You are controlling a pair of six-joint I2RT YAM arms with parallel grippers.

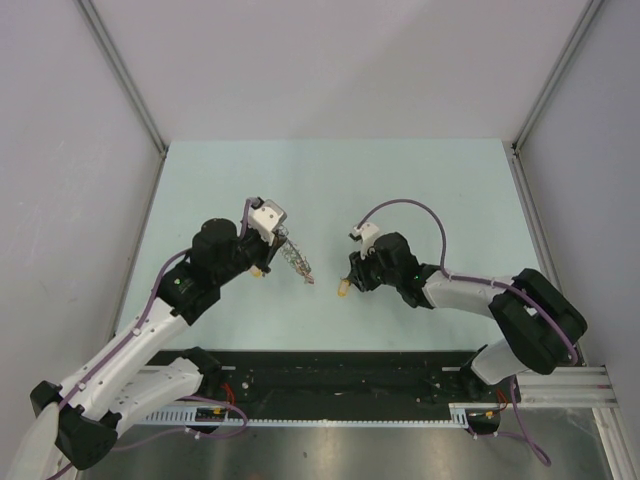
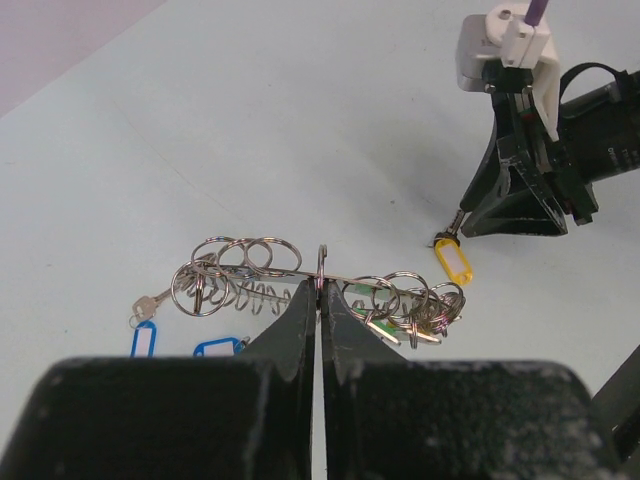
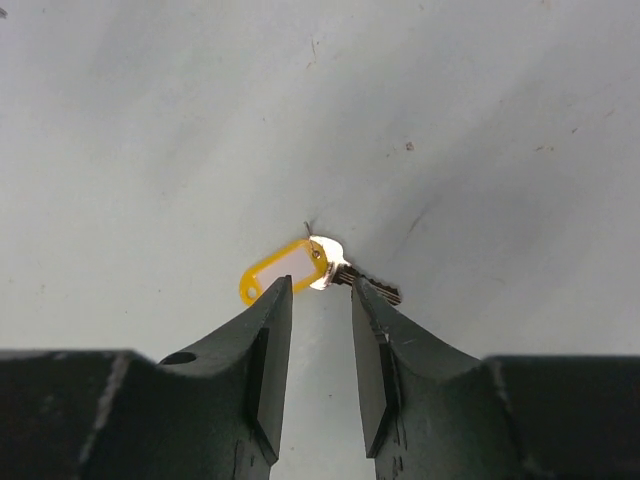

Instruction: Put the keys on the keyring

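Keyring (image 2: 240, 270), wire loops, pinched in left claw (image 2: 320, 287), right claw (image 3: 320, 290) part-open, empty, by yellow-tagged key (image 3: 325, 268)

Pale mint table (image 1: 330, 180) — grey walls (image 1: 60, 150) around, black rail (image 1: 350, 375) along near edge.

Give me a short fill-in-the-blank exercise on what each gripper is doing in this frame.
1. The left gripper is ____ on the keyring.
2. The key in front of the right gripper carries a ____ tag.
3. The right gripper is ____, with a clear gap between its two sides.
Missing words: shut; yellow; open.
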